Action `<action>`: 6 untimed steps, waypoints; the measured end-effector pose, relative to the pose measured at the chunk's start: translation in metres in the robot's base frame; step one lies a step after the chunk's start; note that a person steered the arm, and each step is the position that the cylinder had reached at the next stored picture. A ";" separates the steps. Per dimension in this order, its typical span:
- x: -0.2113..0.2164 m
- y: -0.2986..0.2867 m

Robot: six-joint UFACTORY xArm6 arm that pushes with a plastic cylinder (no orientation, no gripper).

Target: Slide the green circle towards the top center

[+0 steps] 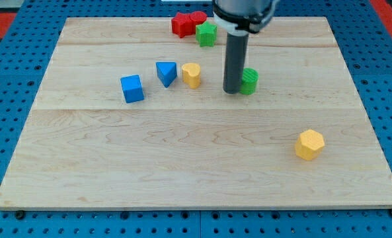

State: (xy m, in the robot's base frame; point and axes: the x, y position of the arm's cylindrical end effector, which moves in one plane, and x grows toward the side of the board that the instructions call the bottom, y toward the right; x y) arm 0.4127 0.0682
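In the single camera view, my tip [234, 90] sits on the counter [182, 172] touching the left side of the green circle [250, 80], which lies right of centre, in the far half of the board but well short of the far edge. Judging by that, the slide has barely started: the circle has most of its way to go, far and slightly leftward. The end effector is a plain dark rod with no jaws, so nothing spreads or pinches. The counter is pale planked wood; the blocks look like smooth painted pieces: a green star [206, 34] beside red blocks [188, 23] at far centre, a blue cube [132, 88], a blue triangle [166, 73], a yellow block [192, 75], and a yellow hexagon [310, 144] near right.
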 end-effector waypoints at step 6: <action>-0.077 -0.034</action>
State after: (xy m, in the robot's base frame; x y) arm 0.3357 0.0346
